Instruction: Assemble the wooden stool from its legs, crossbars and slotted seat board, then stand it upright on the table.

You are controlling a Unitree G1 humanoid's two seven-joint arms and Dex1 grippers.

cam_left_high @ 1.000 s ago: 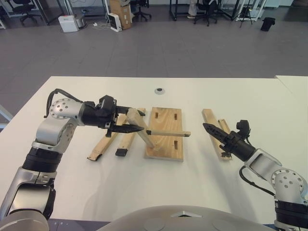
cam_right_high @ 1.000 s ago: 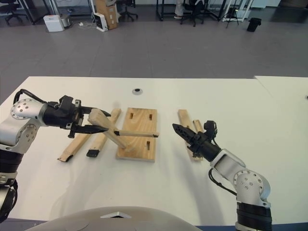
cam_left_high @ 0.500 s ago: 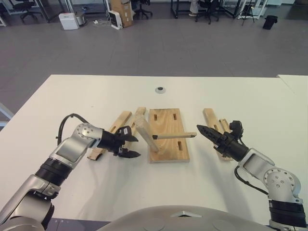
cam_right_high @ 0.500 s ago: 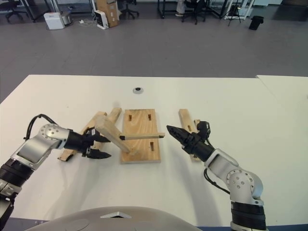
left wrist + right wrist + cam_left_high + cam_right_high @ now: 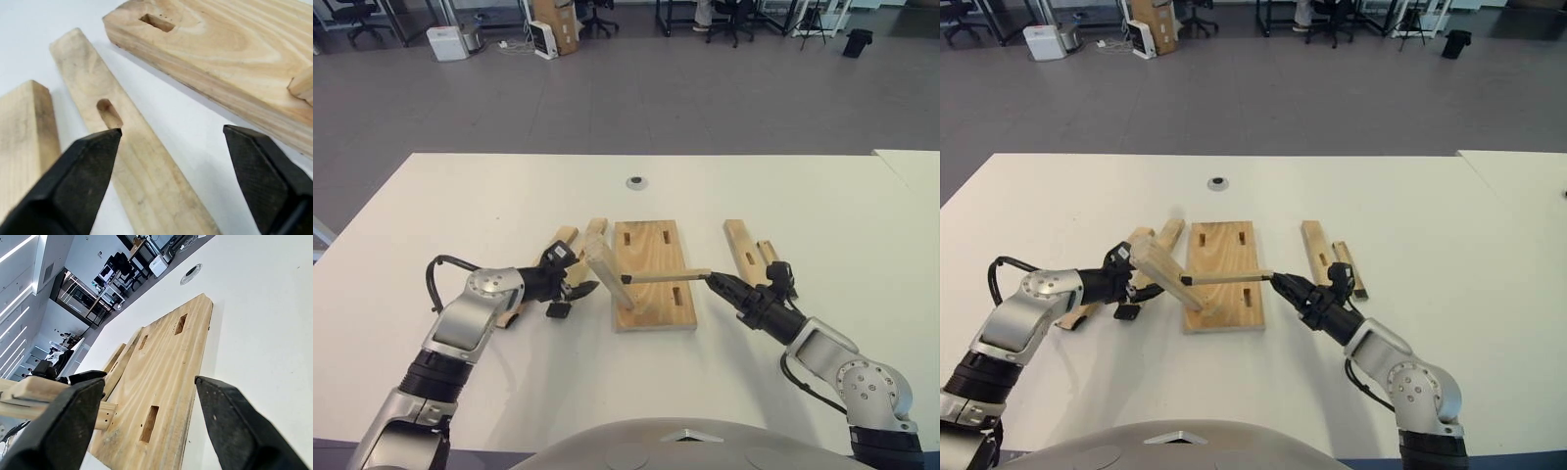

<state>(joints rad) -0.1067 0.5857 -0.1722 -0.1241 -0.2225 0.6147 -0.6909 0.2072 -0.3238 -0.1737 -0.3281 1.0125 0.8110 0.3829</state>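
The slotted seat board lies flat at the table's middle. A leg leans tilted at the board's left edge, and a crossbar plugged into it reaches right over the board. My left gripper is low on the table just left of that leg, open. In the left wrist view its fingers straddle a loose leg with a slot hole. My right gripper is open at the crossbar's free end, its tips close to it. The right wrist view looks along the seat board between spread fingers.
Two more loose legs lie left of the board, with black ends. A leg and a thin crossbar lie right of the board. A round grommet sits farther back. The table's front is free.
My left gripper has let go of the leaning leg and dropped to the table by the loose legs. My right gripper has moved left to the crossbar's free end. The camera has barely shifted.
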